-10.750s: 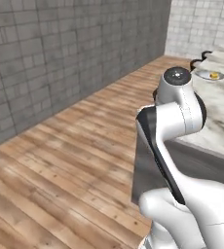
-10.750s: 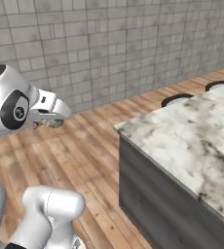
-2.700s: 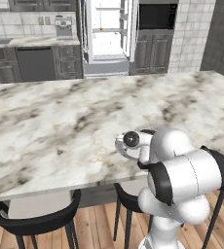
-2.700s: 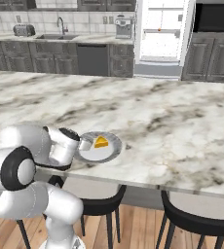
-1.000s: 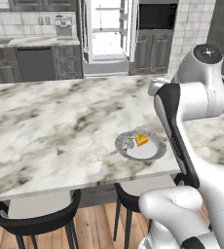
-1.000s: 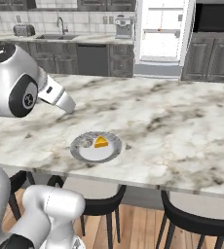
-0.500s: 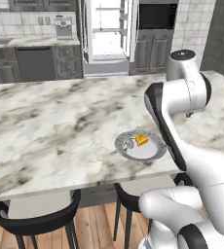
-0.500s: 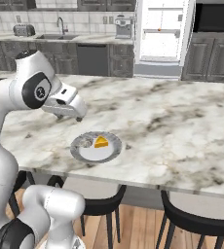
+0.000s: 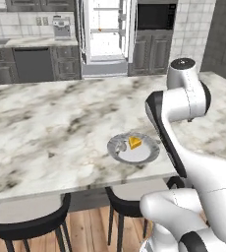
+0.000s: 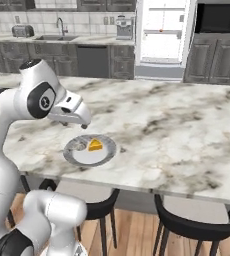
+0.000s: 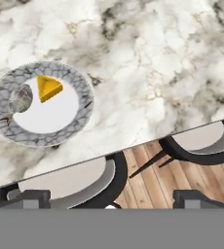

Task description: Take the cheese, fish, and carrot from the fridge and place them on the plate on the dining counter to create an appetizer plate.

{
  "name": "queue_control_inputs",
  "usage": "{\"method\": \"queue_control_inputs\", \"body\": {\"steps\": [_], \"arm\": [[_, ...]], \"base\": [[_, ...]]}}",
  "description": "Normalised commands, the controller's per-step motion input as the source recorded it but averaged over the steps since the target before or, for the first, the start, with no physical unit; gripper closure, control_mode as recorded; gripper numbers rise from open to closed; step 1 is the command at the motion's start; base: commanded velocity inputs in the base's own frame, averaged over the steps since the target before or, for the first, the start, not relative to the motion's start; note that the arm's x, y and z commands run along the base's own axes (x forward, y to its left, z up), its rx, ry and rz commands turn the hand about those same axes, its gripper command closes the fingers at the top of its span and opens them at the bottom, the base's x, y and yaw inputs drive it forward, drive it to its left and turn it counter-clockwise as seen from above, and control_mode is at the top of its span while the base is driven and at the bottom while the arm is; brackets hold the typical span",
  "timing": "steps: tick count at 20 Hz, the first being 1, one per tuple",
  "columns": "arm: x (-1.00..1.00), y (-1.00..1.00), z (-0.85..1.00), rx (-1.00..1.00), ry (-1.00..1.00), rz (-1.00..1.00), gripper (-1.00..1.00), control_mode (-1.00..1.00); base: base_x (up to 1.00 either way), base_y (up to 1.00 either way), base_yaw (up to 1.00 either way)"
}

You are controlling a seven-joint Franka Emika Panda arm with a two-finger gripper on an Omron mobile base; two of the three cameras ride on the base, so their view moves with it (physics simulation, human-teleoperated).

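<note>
Marble desk (image 9: 46, 128): broad bare surface at frame left and centre, open to approach. Plate (image 9: 147, 155) near the front edge carries the cheese (image 9: 134, 142); bare plate area lies frame-right of it. Stools (image 9: 31, 226) sit below the edge.

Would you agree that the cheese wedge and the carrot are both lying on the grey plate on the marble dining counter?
Not quite: the cheese lies on the plate on the dining counter, but beside it is a grey fish, not a carrot, as the hand view shows.
</note>
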Motion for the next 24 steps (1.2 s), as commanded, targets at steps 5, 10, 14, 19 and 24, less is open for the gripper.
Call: {"method": "queue_control_inputs", "body": {"steps": [5,10,14,19,24], "arm": [[0.0,0.0,0.0,0.0,0.0,0.0,-1.0,1.0],[0.0,0.0,0.0,0.0,0.0,0.0,-1.0,1.0],[0.0,0.0,0.0,0.0,0.0,0.0,-1.0,1.0],[0.0,0.0,0.0,0.0,0.0,0.0,-1.0,1.0],[0.0,0.0,0.0,0.0,0.0,0.0,-1.0,1.0]], "base": [[-0.22,-1.0,-0.08],[-0.17,-1.0,-0.15],[-0.11,-1.0,-0.18],[-0.04,-1.0,-0.18],[0.0,-1.0,-0.14]]}}
